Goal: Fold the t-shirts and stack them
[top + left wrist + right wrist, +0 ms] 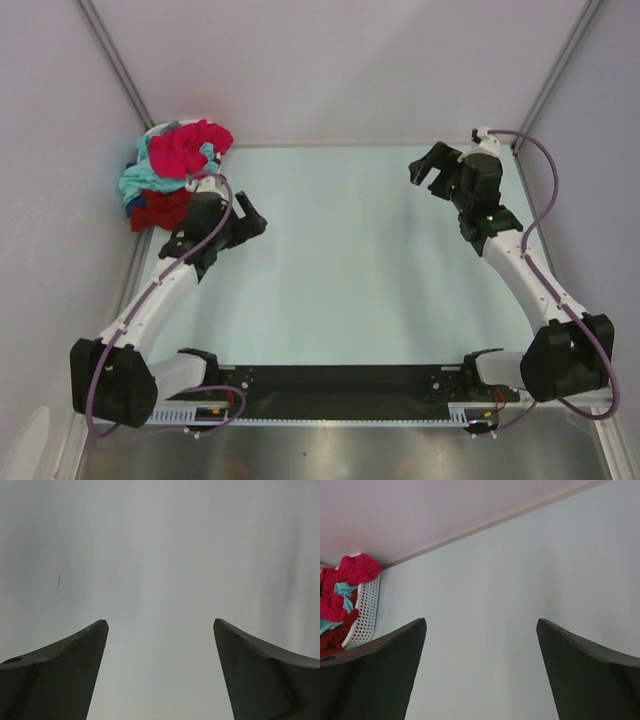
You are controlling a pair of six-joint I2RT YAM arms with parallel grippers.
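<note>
T-shirts [175, 170] lie heaped in a white basket [364, 611] at upper left. The left gripper [253, 215], jaws spread wide, sits just right of the pile. The right gripper [425, 172], equally wide, hangs well apart at upper right.

Soft cloth, holed plastic, matt surfaces.
The t-shirts [175, 170] are soft, crumpled, matt cloth; the basket [364, 612] is white perforated plastic. The table [350, 260] looks smooth, pale and matt. The left gripper [160, 622] and right gripper [480, 621] look like dark, matt plastic. A brushed metal strip [330, 455] has a dull sheen.
</note>
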